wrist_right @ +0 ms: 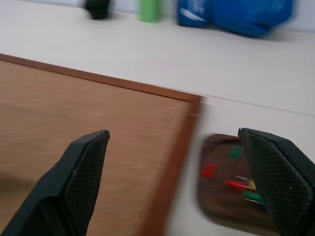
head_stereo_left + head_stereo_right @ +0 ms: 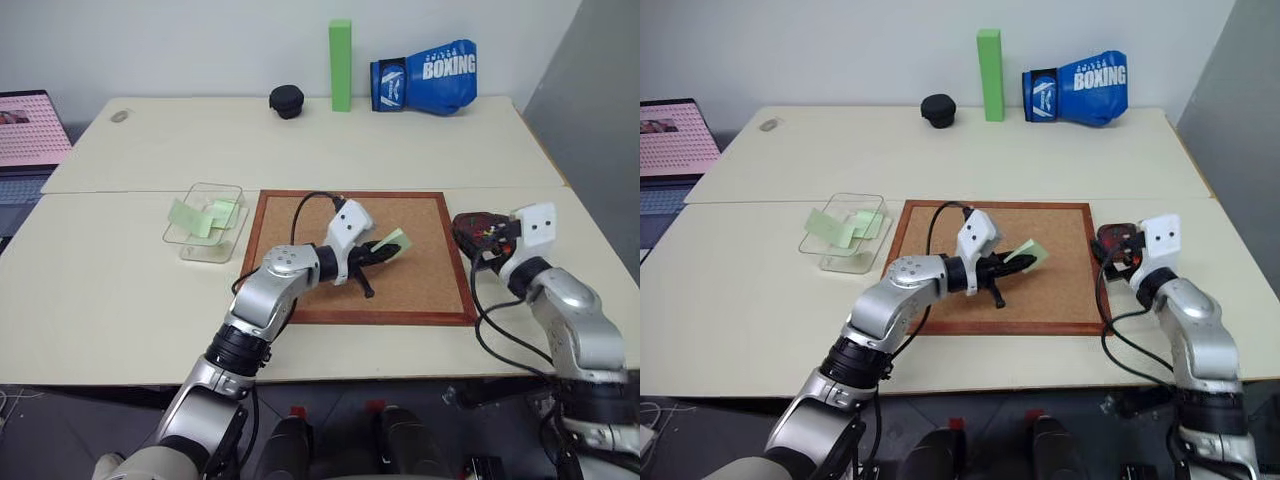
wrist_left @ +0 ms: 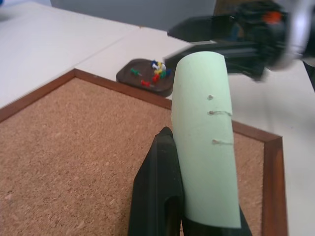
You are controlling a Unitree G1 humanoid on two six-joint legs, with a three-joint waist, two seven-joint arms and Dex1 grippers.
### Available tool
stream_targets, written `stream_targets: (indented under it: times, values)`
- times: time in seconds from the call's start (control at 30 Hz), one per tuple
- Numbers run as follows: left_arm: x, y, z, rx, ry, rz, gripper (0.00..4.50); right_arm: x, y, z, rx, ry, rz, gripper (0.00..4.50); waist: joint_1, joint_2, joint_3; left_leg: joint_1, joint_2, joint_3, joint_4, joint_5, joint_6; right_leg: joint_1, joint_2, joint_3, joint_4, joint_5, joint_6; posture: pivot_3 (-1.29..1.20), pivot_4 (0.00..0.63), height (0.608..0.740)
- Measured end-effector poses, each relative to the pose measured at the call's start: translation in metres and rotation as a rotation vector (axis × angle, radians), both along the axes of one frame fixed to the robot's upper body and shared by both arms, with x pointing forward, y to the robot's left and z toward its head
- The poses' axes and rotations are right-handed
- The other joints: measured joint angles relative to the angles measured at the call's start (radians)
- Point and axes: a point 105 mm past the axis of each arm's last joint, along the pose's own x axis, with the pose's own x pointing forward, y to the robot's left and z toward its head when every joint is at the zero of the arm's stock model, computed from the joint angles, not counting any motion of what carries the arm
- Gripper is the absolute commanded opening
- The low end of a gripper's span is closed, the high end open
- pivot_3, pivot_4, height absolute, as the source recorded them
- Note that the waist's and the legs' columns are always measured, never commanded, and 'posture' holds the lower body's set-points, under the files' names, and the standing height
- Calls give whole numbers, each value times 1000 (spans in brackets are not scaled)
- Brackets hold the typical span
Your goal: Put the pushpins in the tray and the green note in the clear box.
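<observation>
My left gripper (image 2: 383, 252) is shut on the green note (image 2: 394, 241), holding it a little above the corkboard. In the left wrist view the pale green note (image 3: 204, 137) curls up from the black fingers (image 3: 160, 187) and shows small pin holes. The dark brown tray (image 2: 466, 226) sits just off the corkboard's right edge, with several coloured pushpins (image 3: 156, 73) in it. My right gripper (image 1: 173, 132) stands open and empty beside the tray (image 1: 216, 196). The clear box (image 2: 200, 252) lies left of the corkboard with pale green slips (image 2: 200, 215) inside.
The wood-framed corkboard (image 2: 420, 290) lies at the table's middle front. Along the far edge stand a tall green block (image 2: 341, 65), a blue boxing glove (image 2: 425, 78) and a small black object (image 2: 286, 100). A laptop (image 2: 30, 130) sits at the far left.
</observation>
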Motion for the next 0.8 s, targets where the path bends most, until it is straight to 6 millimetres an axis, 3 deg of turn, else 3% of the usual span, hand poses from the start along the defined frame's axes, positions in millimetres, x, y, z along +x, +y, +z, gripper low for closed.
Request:
stream_targets:
  times: [0.1,0.13,0.2,0.3,0.5,0.6,0.73,0.8]
  values:
    - [5,12,6,-8,-18,85,0,-16,20,13,34,-26,102,4442,-1,0,0,4,0,0,1,0,0,3,0,0,0,1,1,0,150,740]
    - [14,26,12,-23,-33,188,0,-25,30,21,71,-39,143,4442,-1,0,0,5,1,0,1,0,1,4,0,0,0,1,1,0,150,740]
    - [33,61,22,-27,-65,387,0,-42,50,29,117,-50,233,4442,-3,0,0,6,2,-1,0,0,1,5,2,-1,0,1,1,0,150,740]
    - [54,130,35,-6,-131,745,0,-59,74,38,155,-44,338,4442,-1,0,0,6,1,-1,0,0,1,6,1,-1,-1,1,1,0,150,740]
    - [62,219,33,84,-185,1197,0,-59,95,53,186,-68,400,4442,5,-1,0,5,0,-2,1,0,1,6,-1,-2,-3,2,2,0,150,740]
    - [64,236,19,68,-124,1261,0,-58,102,55,190,-72,422,4442,10,-1,0,4,0,-2,1,0,1,6,-1,-3,-3,2,2,0,150,740]
    - [70,235,9,58,-81,1263,0,-56,103,55,186,-70,419,4442,13,-3,0,3,-1,-2,1,0,1,6,-2,-3,-3,2,2,0,150,740]
    - [74,237,9,48,-77,1273,398,-53,101,52,187,-57,411,4500,11,-3,0,3,-1,-2,1,0,1,6,-1,-3,-3,2,2,0,150,740]
